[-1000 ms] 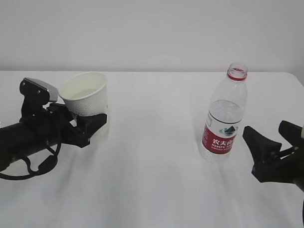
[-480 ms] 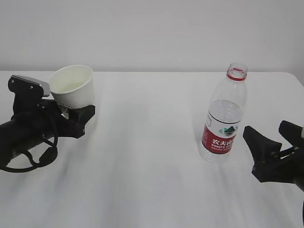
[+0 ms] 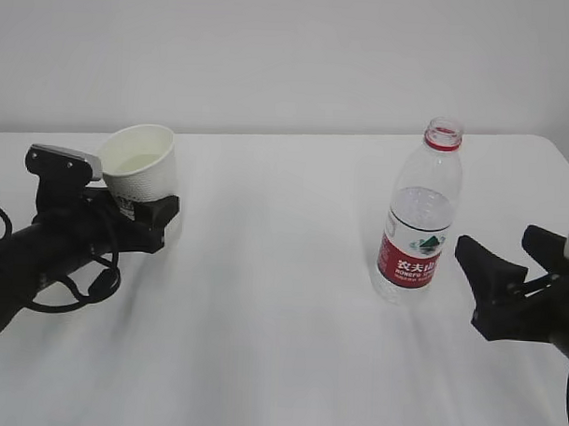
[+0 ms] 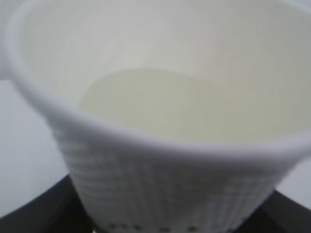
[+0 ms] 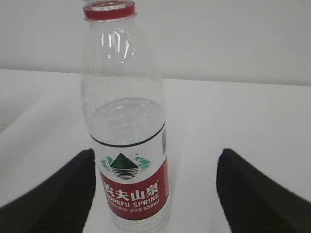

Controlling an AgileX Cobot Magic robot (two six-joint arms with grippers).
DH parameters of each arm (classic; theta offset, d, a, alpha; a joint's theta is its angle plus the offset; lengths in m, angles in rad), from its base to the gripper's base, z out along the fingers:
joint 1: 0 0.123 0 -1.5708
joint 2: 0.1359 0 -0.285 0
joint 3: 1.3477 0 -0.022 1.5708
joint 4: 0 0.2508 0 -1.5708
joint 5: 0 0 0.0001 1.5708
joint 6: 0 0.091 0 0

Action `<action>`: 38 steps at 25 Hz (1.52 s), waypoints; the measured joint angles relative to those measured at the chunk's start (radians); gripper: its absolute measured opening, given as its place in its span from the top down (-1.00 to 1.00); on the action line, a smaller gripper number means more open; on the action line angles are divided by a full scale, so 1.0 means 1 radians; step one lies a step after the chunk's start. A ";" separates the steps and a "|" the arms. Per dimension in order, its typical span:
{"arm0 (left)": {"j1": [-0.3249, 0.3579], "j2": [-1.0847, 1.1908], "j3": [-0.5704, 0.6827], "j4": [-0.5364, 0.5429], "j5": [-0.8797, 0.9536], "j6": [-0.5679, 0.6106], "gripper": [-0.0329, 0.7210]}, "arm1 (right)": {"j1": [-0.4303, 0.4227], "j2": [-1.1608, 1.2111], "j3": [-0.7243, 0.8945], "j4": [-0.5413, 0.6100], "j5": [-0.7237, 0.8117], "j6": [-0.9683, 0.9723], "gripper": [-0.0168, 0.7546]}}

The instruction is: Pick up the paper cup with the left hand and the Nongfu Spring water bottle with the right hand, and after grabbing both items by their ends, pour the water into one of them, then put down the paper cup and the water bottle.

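A plain white bench (image 3: 282,269) fills the lower two thirds of the exterior frame, and the uncapped Nongfu Spring water bottle (image 3: 421,218) stands upright on it at right of centre, partly filled with water (image 3: 423,210).

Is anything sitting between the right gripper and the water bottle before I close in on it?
Nothing visible. The right gripper stands open beside the Nongfu Spring water bottle, with only bare white table between them. In the right wrist view the bottle stands upright between and beyond the two fingers.
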 joint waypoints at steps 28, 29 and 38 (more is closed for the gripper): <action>0.000 0.094 -0.023 -0.009 -0.024 0.005 -0.75 | 0.000 0.000 0.000 0.000 0.000 -0.017 -0.57; 0.000 0.094 -0.023 -0.008 -0.025 0.005 -0.75 | 0.000 0.000 0.000 0.000 0.000 -0.017 -0.57; 0.000 0.094 -0.023 -0.008 -0.026 -0.086 -0.88 | 0.000 0.000 0.000 0.000 0.000 -0.019 -0.54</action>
